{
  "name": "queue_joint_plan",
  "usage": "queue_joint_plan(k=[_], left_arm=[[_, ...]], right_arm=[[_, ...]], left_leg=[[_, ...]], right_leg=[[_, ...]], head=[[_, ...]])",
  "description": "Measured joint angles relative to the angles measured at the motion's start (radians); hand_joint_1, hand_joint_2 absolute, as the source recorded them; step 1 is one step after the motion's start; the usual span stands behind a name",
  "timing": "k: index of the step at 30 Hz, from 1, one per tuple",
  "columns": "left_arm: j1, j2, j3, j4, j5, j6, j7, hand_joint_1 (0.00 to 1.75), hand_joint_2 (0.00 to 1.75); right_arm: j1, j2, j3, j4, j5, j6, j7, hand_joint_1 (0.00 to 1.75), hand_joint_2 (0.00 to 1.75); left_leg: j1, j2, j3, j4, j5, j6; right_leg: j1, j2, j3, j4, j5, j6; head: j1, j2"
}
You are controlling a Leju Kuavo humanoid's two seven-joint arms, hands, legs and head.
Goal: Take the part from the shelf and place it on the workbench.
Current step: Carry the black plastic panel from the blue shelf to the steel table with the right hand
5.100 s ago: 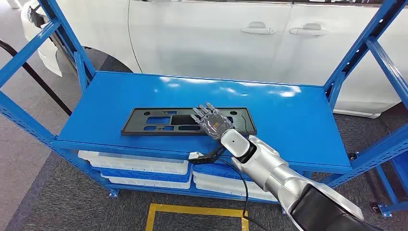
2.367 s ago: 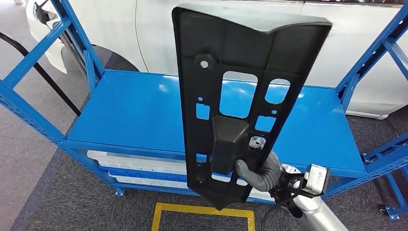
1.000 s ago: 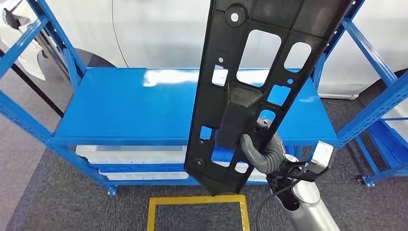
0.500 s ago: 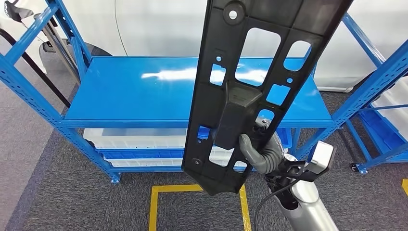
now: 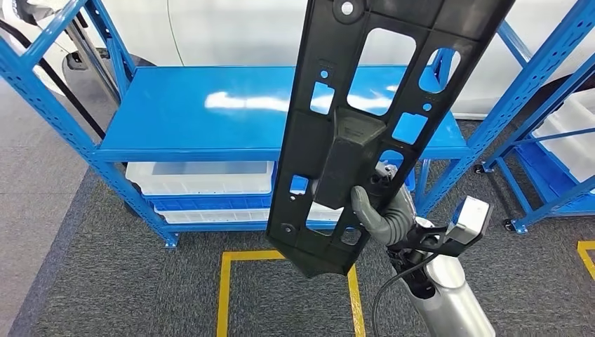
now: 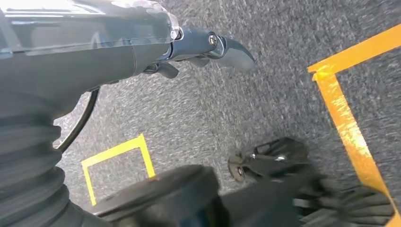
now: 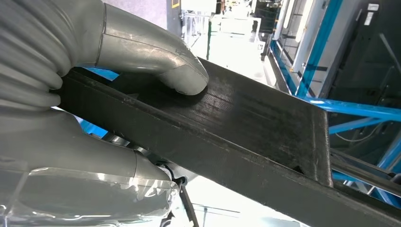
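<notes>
White bins sit under the blue rack, yellow floor tape on grey carpet.

The part in the right hand is matt black, blue showing through its cut-outs. That hand is grey; its arm below is silver. Beyond the hand, the shelf is bright blue with white glare patches; white bins sit under its top board. Below the hand, the floor is speckled dark grey carpet marked with yellow lines. The left hand is dark grey.
</notes>
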Motion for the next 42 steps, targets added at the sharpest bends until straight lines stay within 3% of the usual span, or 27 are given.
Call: queue_joint_plan(k=[2, 4, 5, 6, 8, 9, 10, 11, 13, 15, 16, 18, 19, 20, 21, 23, 24, 25, 26, 28, 30, 31, 35, 39, 40, 42], left_arm=[[0.001, 0.0, 0.0, 0.0, 0.005, -0.001, 0.0, 0.0, 1.75], [0.002, 0.0, 0.0, 0.0, 0.01, -0.001, -0.001, 0.0, 1.75], [0.002, -0.001, 0.001, 0.0, 0.01, -0.001, -0.001, 0.0, 1.75], [0.002, -0.001, 0.001, 0.0, 0.011, -0.001, -0.002, 0.0, 1.75], [0.003, -0.001, 0.001, -0.001, 0.01, -0.001, -0.002, 0.0, 1.75], [0.003, -0.001, 0.001, -0.001, 0.01, -0.001, -0.002, 0.0, 1.75], [0.004, -0.001, 0.001, -0.001, 0.009, -0.001, -0.002, 0.0, 1.75], [0.004, -0.001, 0.001, -0.001, 0.009, -0.001, -0.002, 0.0, 1.75], [0.002, -0.001, 0.002, -0.001, 0.009, -0.001, -0.002, 0.0, 1.75], [-0.001, -0.003, 0.002, -0.001, 0.006, 0.001, -0.002, 0.0, 1.75], [-0.001, -0.004, 0.002, -0.001, 0.005, 0.002, -0.003, 0.0, 1.75], [-0.001, -0.006, 0.002, -0.001, 0.006, 0.006, -0.005, 0.0, 1.75], [-0.001, -0.006, 0.002, -0.001, 0.008, 0.007, -0.007, 0.0, 1.75], [0.0, -0.006, 0.003, -0.001, 0.009, 0.009, -0.008, 0.0, 1.75], [0.0, -0.006, 0.003, -0.001, 0.009, 0.011, -0.009, 0.0, 1.75], [-0.001, -0.006, 0.003, -0.002, 0.009, 0.013, -0.01, 0.0, 1.75], [-0.001, -0.006, 0.003, -0.002, 0.008, 0.014, -0.01, 0.0, 1.75], [-0.002, -0.006, 0.003, -0.002, 0.008, 0.014, -0.01, 0.0, 1.75], [-0.002, -0.006, 0.003, -0.002, 0.007, 0.014, -0.009, 0.0, 1.75], [0.0, -0.006, 0.003, -0.002, 0.004, 0.014, -0.008, 0.0, 1.75], [0.005, -0.005, 0.003, -0.003, 0.001, 0.014, -0.008, 0.0, 1.75], [0.005, -0.005, 0.003, -0.003, 0.0, 0.014, -0.008, 0.0, 1.75], [0.005, -0.007, 0.003, -0.003, -0.001, 0.014, -0.008, 0.0, 1.75], [0.005, -0.008, 0.003, -0.003, -0.001, 0.014, -0.008, 0.0, 1.75], [0.005, -0.008, 0.003, -0.003, -0.001, 0.014, -0.007, 0.0, 1.75], [0.004, -0.008, 0.003, -0.003, -0.003, 0.014, -0.007, 0.0, 1.75]], right_arm=[[0.001, 0.0, -0.001, 0.0, 0.0, 0.001, -0.001, 1.75, 1.75], [0.001, 0.0, -0.001, 0.001, 0.0, 0.002, 0.0, 1.75, 1.75], [0.001, 0.0, -0.001, 0.001, 0.001, 0.002, 0.001, 1.75, 1.75], [0.001, 0.0, -0.001, 0.002, 0.003, 0.002, 0.002, 1.75, 1.75], [0.001, 0.0, -0.001, 0.002, 0.005, 0.002, 0.004, 1.75, 1.75], [0.002, 0.0, -0.001, 0.002, 0.006, 0.002, 0.004, 1.75, 1.75], [0.003, 0.0, -0.001, 0.002, 0.007, 0.002, 0.004, 1.75, 1.75], [0.005, 0.0, -0.001, 0.002, 0.008, 0.002, 0.004, 1.75, 1.75], [0.006, 0.0, -0.001, 0.001, 0.012, 0.002, 0.004, 1.75, 1.75], [0.005, 0.001, -0.001, -0.003, 0.015, 0.003, 0.005, 1.75, 1.75], [0.004, 0.001, -0.001, -0.006, 0.015, 0.004, 0.005, 1.75, 1.75], [0.003, 0.001, -0.002, -0.009, 0.015, 0.006, 0.006, 1.75, 1.75], [0.003, 0.002, -0.002, -0.009, 0.015, 0.009, 0.008, 1.75, 1.75], [0.003, 0.004, -0.002, -0.01, 0.014, 0.011, 0.009, 1.75, 1.75], [0.004, 0.006, -0.002, -0.01, 0.013, 0.014, 0.011, 1.75, 1.75], [0.006, 0.012, -0.002, -0.011, 0.011, 0.017, 0.017, 1.75, 1.75], [0.008, 0.014, -0.002, -0.011, 0.011, 0.018, 0.019, 1.75, 1.75], [0.01, 0.015, -0.002, -0.011, 0.01, 0.018, 0.022, 1.75, 1.75], [0.012, 0.015, -0.002, -0.011, 0.009, 0.018, 0.023, 1.75, 1.75], [0.015, 0.016, -0.002, -0.011, 0.007, 0.019, 0.023, 1.75, 1.75], [0.017, 0.016, -0.002, -0.013, 0.005, 0.019, 0.023, 1.75, 1.75], [0.018, 0.016, -0.002, -0.014, 0.005, 0.02, 0.023, 1.75, 1.75], [0.023, 0.015, -0.002, -0.015, 0.004, 0.02, 0.023, 1.75, 1.75], [0.024, 0.015, -0.002, -0.015, 0.004, 0.02, 0.023, 1.75, 1.75], [0.024, 0.015, -0.002, -0.015, 0.004, 0.02, 0.023, 1.75, 1.75], [0.025, 0.015, -0.004, -0.016, 0.004, 0.02, 0.023, 1.75, 1.75]], left_leg=[[-0.004, -0.003, 0.012, -0.035, -0.012, 0.017], [-0.004, 0.002, -0.008, -0.032, 0.008, 0.034], [-0.003, 0.005, -0.02, -0.033, 0.021, 0.042], [-0.002, 0.008, -0.034, -0.033, 0.035, 0.048], [-0.004, 0.011, -0.068, -0.031, 0.063, 0.054], [-0.005, 0.012, -0.086, -0.03, 0.076, 0.054], [-0.007, 0.012, -0.105, -0.028, 0.089, 0.054], [-0.008, 0.012, -0.124, -0.025, 0.101, 0.053], [-0.01, 0.012, -0.154, -0.021, 0.123, 0.049], [-0.013, 0.011, -0.17, -0.021, 0.143, 0.041], [-0.013, 0.011, -0.173, -0.024, 0.153, 0.035], [-0.01, 0.013, -0.176, -0.032, 0.169, 0.023], [-0.009, 0.013, -0.18, -0.029, 0.165, 0.017], [-0.009, 0.013, -0.188, -0.011, 0.142, 0.012], [-0.008, 0.012, -0.201, 0.026, 0.103, 0.008], [-0.007, 0.011, -0.233, 0.149, 0.007, 0.003], [-0.007, 0.011, -0.243, 0.208, -0.018, 0.0], [-0.006, 0.011, -0.241, 0.244, -0.022, -0.002], [-0.005, 0.01, -0.222, 0.243, -0.006, -0.003], [-0.001, -0.007, -0.134, 0.136, 0.036, 0.0], [0.001, -0.041, -0.05, 0.011, 0.038, 0.006], [0.001, -0.051, -0.032, -0.02, 0.03, 0.01], [0.001, -0.027, -0.033, -0.036, 0.034, 0.029], [0.004, -0.022, -0.034, -0.038, 0.037, 0.033], [0.004, -0.021, -0.034, -0.038, 0.038, 0.034], [0.003, -0.009, -0.038, -0.038, 0.042, 0.04]], right_leg=[[0.001, 0.0, -0.006, 0.003, 0.018, 0.012], [-0.003, 0.002, -0.015, 0.007, 0.012, 0.025], [-0.006, 0.003, -0.026, 0.029, -0.02, 0.031], [-0.007, 0.004, -0.041, 0.071, -0.072, 0.035], [-0.008, 0.004, -0.072, 0.204, -0.174, 0.043], [-0.008, 0.004, -0.079, 0.264, -0.195, 0.045], [-0.008, 0.004, -0.073, 0.3, -0.19, 0.045], [-0.008, 0.004, -0.051, 0.302, -0.167, 0.043], [-0.006, 0.004, 0.047, 0.202, -0.129, 0.032], [0.001, 0.004, 0.156, 0.052, -0.148, 0.016], [0.005, 0.004, 0.185, 0.004, -0.162, 0.009], [0.009, 0.004, 0.189, -0.027, -0.159, -0.005], [0.008, 0.006, 0.183, -0.033, -0.148, -0.014], [0.005, 0.007, 0.176, -0.038, -0.136, -0.022], [0.003, 0.009, 0.167, -0.042, -0.123, -0.028], [0.004, 0.015, 0.144, -0.041, -0.102, -0.033], [0.004, 0.019, 0.132, -0.04, -0.092, -0.032], [0.004, 0.025, 0.119, -0.037, -0.083, -0.031], [0.004, 0.032, 0.105, -0.034, -0.075, -0.028], [0.002, 0.05, 0.081, -0.022, -0.063, -0.021], [0.002, 0.067, 0.06, -0.006, -0.055, -0.011], [0.002, 0.073, 0.053, -0.001, -0.051, -0.004], [0.0, 0.097, 0.039, 0.002, -0.036, 0.019], [-0.001, 0.097, 0.038, 0.003, -0.036, 0.02], [-0.002, 0.095, 0.038, 0.004, -0.036, 0.02], [-0.003, 0.061, 0.015, 0.054, -0.074, 0.026]], head=[[0.0, 0.0], [0.0, 0.0], [0.0, 0.0], [0.0, 0.0], [0.0, 0.0], [0.0, 0.0], [0.0, 0.0], [0.0, 0.0], [0.0, 0.0], [0.0, 0.0], [0.0, 0.0], [0.0, 0.0], [0.0, 0.0], [0.0, 0.0], [0.0, 0.0], [0.0, 0.0], [0.0, 0.0], [0.0, 0.0], [0.0, 0.0], [0.0, 0.0], [0.0, 0.0], [0.0, 0.0], [0.0, 0.0], [0.0, 0.0], [0.0, 0.0], [0.0, 0.0]])
